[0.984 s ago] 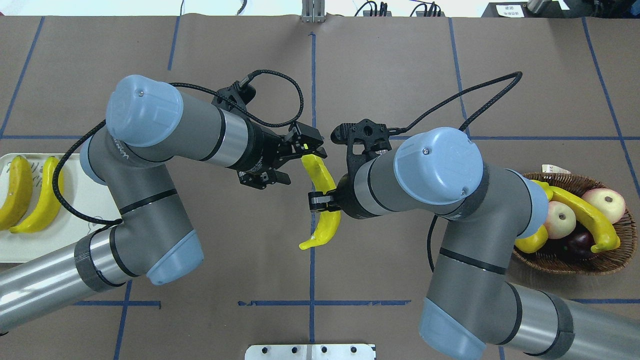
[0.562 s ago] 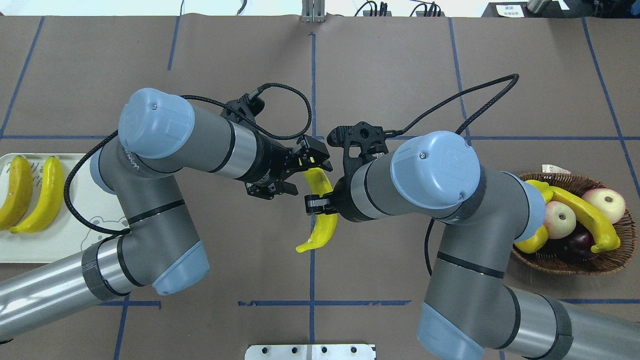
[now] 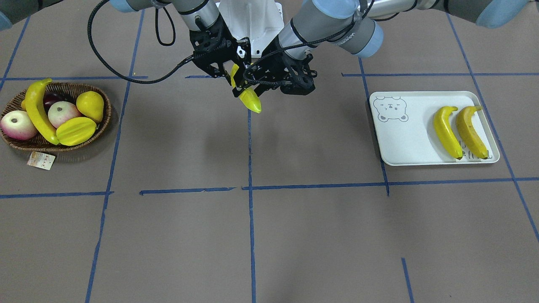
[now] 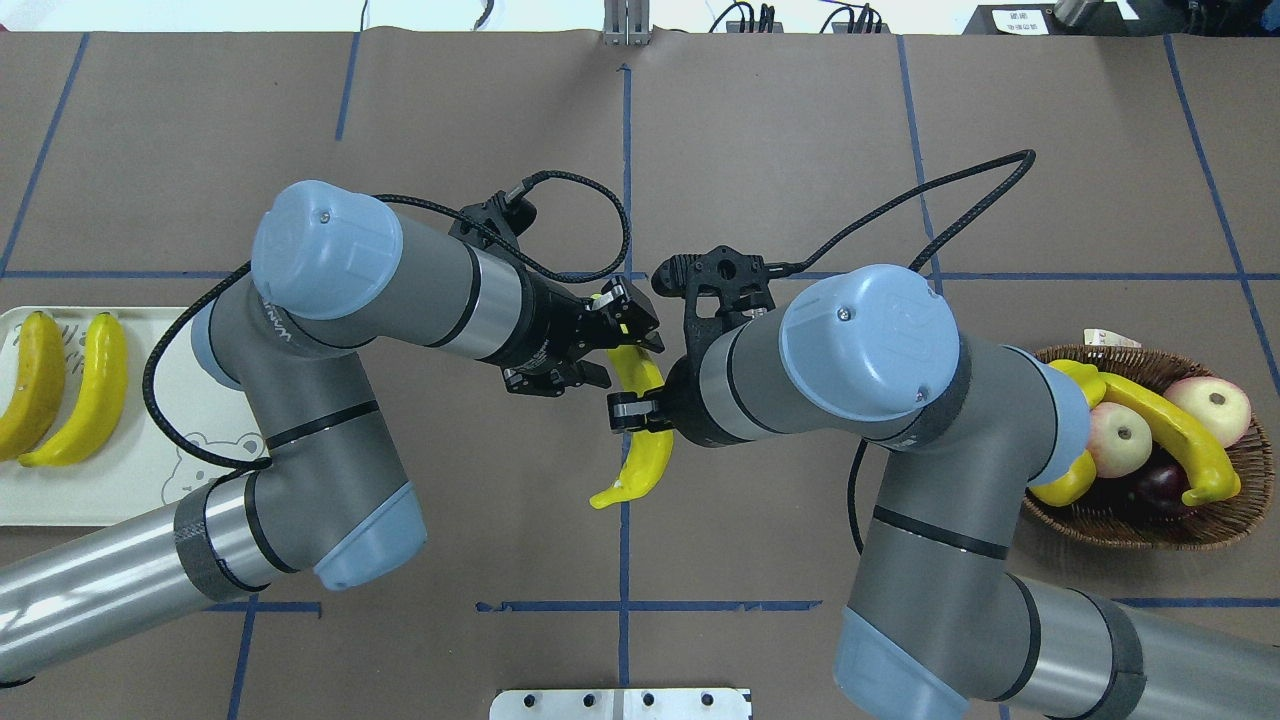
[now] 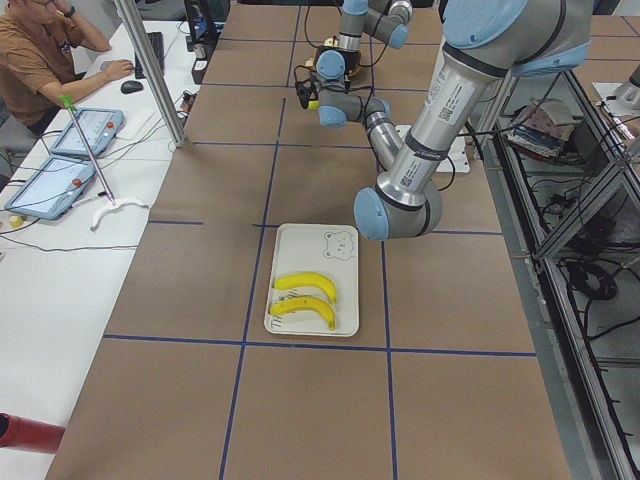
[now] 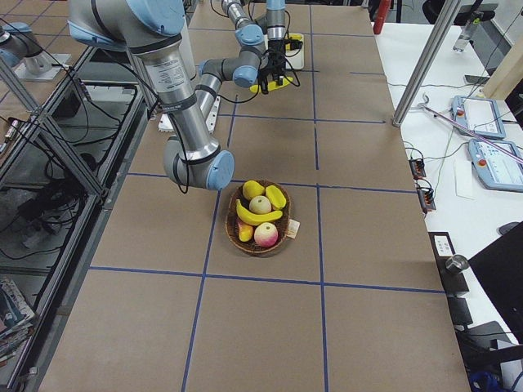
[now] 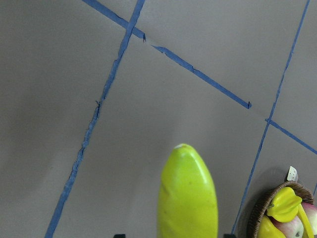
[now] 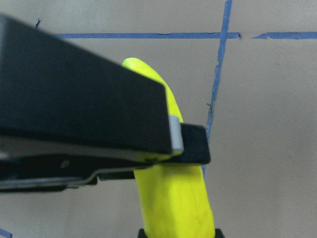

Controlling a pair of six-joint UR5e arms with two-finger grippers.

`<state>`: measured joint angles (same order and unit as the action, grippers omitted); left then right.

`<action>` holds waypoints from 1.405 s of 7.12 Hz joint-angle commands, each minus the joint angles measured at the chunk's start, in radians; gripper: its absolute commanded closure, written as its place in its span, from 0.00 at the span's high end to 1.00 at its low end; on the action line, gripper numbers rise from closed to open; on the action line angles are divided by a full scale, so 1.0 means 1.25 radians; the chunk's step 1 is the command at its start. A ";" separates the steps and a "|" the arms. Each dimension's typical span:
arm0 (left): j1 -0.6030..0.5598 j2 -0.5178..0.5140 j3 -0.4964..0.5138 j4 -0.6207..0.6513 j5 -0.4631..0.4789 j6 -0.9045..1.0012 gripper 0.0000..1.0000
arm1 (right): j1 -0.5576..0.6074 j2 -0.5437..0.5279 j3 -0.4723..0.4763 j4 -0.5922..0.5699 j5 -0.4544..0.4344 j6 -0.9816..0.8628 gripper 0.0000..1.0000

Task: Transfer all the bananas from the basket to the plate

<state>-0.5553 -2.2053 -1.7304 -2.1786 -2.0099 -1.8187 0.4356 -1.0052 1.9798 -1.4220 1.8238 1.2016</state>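
Facing mid-table: right pincer pinching banana, left pincer spread around its end.

Four bananas, two apples, one starfruit, one basket and one plate.

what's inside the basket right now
The basket holds one banana, two pink apples, a yellow pear-shaped fruit and a starfruit. A dark purple fruit lies mostly covered beneath them; anything deeper is hidden.
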 commanded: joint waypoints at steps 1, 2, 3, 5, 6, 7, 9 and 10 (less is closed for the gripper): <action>0.000 0.000 0.001 0.001 0.002 0.007 0.02 | -0.005 0.002 0.002 0.000 0.001 0.000 0.13; 0.000 0.002 0.002 0.002 0.002 0.012 0.00 | -0.007 0.000 0.004 0.001 0.000 0.001 0.88; 0.000 0.002 0.001 0.002 0.002 0.012 0.00 | -0.007 -0.002 0.019 0.001 0.004 0.000 1.00; -0.007 0.004 0.001 0.005 0.000 0.012 0.00 | -0.007 -0.001 0.023 0.001 0.003 0.001 1.00; -0.021 0.007 0.001 0.012 -0.002 0.013 0.00 | -0.005 -0.006 0.033 0.001 0.004 0.001 1.00; -0.045 0.025 0.001 0.045 -0.016 0.017 0.00 | 0.002 -0.013 0.059 0.000 0.010 0.000 1.00; -0.105 0.105 -0.024 0.195 -0.063 0.208 0.00 | 0.011 -0.060 0.101 -0.004 0.017 -0.003 1.00; -0.141 0.145 -0.048 0.245 -0.071 0.291 0.00 | 0.016 -0.063 0.099 -0.005 0.018 -0.005 1.00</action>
<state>-0.6813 -2.0840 -1.7600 -1.9622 -2.0812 -1.5843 0.4484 -1.0692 2.0952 -1.4265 1.8431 1.1977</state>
